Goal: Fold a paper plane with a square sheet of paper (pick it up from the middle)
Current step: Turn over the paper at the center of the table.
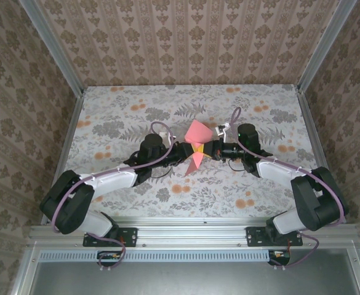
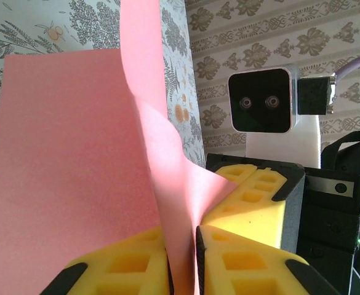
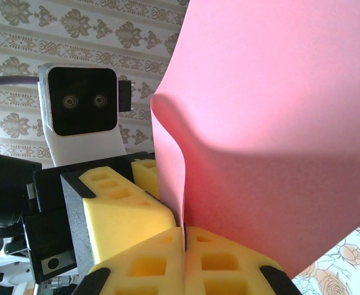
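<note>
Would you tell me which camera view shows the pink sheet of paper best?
The top external view: the pink sheet shows its overall bent shape there, raised between both arms. Each wrist view gives a close part of it between yellow jaws.

square sheet of paper running off the left wrist view's edges, its pinched part buried inside the left pincer, folds too small overhead
</note>
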### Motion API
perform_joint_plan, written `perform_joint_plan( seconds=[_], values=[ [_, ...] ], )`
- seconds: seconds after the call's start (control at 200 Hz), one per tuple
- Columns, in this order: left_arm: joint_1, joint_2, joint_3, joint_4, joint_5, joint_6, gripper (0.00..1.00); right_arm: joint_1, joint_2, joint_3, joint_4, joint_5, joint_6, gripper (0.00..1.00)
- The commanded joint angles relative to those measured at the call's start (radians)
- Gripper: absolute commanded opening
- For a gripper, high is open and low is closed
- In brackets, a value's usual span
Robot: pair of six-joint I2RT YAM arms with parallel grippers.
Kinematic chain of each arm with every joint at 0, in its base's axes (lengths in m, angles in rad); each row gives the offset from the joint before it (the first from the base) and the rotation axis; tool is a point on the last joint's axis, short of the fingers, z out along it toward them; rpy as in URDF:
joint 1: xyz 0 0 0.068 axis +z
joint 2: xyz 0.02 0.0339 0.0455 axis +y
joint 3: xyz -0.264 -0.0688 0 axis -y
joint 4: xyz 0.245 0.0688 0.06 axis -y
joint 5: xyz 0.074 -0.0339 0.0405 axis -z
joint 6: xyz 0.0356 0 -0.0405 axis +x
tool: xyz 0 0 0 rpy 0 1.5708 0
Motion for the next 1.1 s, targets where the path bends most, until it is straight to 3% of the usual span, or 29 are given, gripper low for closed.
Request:
perform_joint_plan(
  seconds=[0.0, 0.195, 0.515, 0.725, 1.095],
  values=[
    [0.001, -0.035, 0.026, -0.025, 0.013, 0.034, 0.17, -0.013, 0.003, -0.011, 0.002, -0.001, -0.006, 0.06],
    [0.008, -0.040, 0.025, -0.032, 0.004, 0.040, 0.13, -0.037, -0.045, -0.010, -0.111, 0.011, -0.066, 0.16],
    [0.007, -0.024, 0.043, -0.036, 0.012, 0.045, 0.08, -0.058, -0.133, -0.012, -0.211, 0.012, -0.116, 0.20],
    [0.008, -0.020, 0.039, -0.021, 0.000, 0.029, 0.08, -0.067, -0.219, -0.068, -0.282, 0.044, -0.140, 0.50],
    [-0.009, 0.040, 0.078, 0.046, 0.017, -0.015, 0.08, -0.007, -0.226, -0.134, -0.100, 0.066, 0.016, 0.76]
  ],
)
